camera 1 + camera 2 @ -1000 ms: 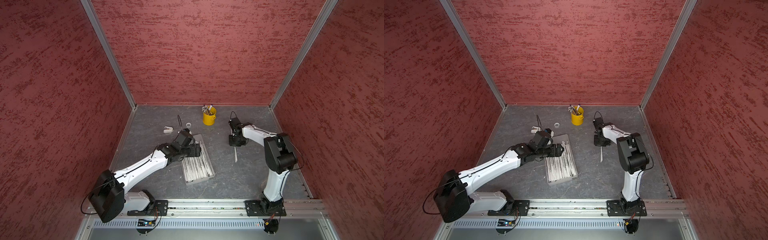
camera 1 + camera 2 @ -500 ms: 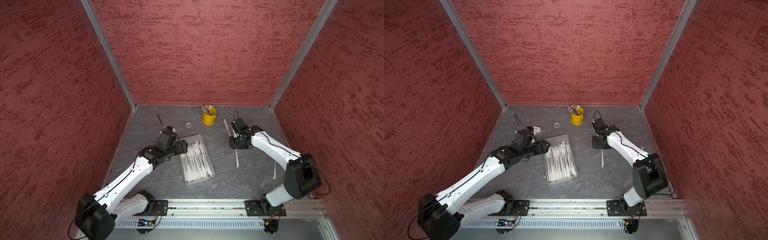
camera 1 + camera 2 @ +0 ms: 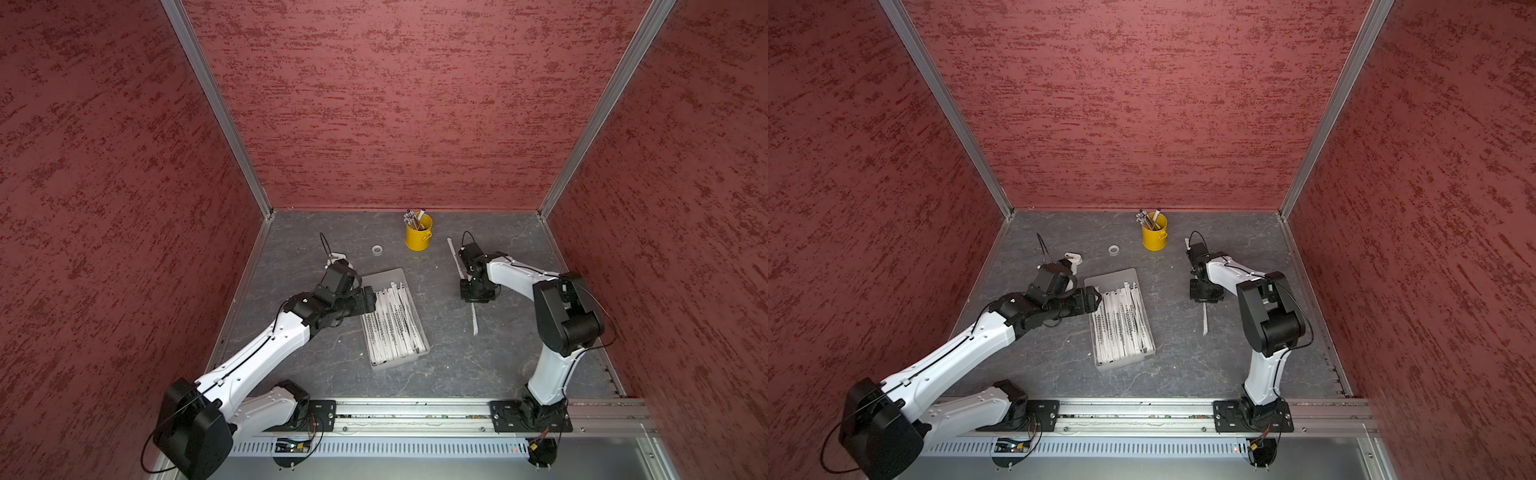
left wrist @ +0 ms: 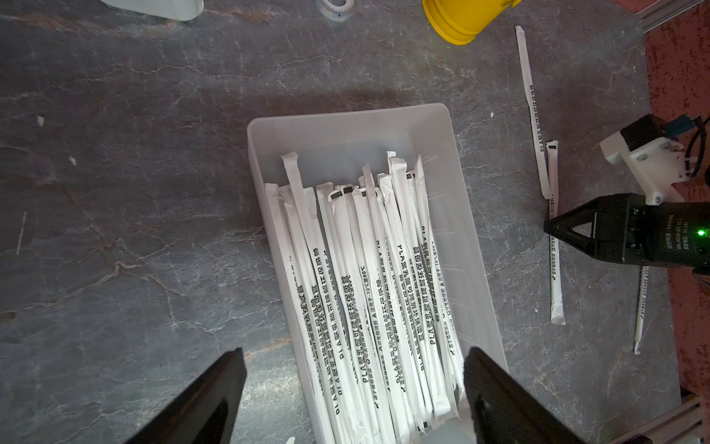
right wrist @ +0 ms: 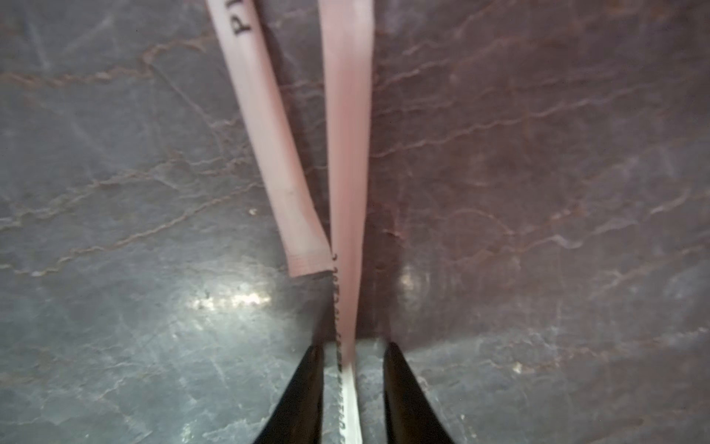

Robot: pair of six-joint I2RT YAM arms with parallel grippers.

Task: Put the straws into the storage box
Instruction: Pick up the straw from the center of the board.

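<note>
- Change since a second ago – the left gripper [image 3: 369, 300] has drawn back from over the storage box [image 3: 384, 276] and now sits at the far part of its left rim. The right arm's elbow swung out low half a second ago and stands raised again.
- The right gripper [image 3: 478, 296] is in about the same spot as before, tips down on the grey tabletop [image 3: 436, 374], well right of the box.
- Left fingers [image 4: 215, 384]: spread wide at the box's left rim, with nothing between them.
- Right fingers [image 5: 307, 384]: a little apart, straddling a loose straw [image 5: 347, 230] with a gap on each side – no pinch shown.
- Straws [image 3: 392, 328]: white paper sleeves with rows of dark print, packed lengthwise side by side in the translucent box. They reach its near wall, while a strip of floor is bare at the far end [image 4: 345, 130].
- A second loose straw [image 3: 454, 257] lies beyond the gripper, its end touching the straddled one. The left wrist view shows a third [image 4: 641, 307] further right.
- A yellow bucket [image 3: 419, 239] of pens stands near the back wall.
</note>
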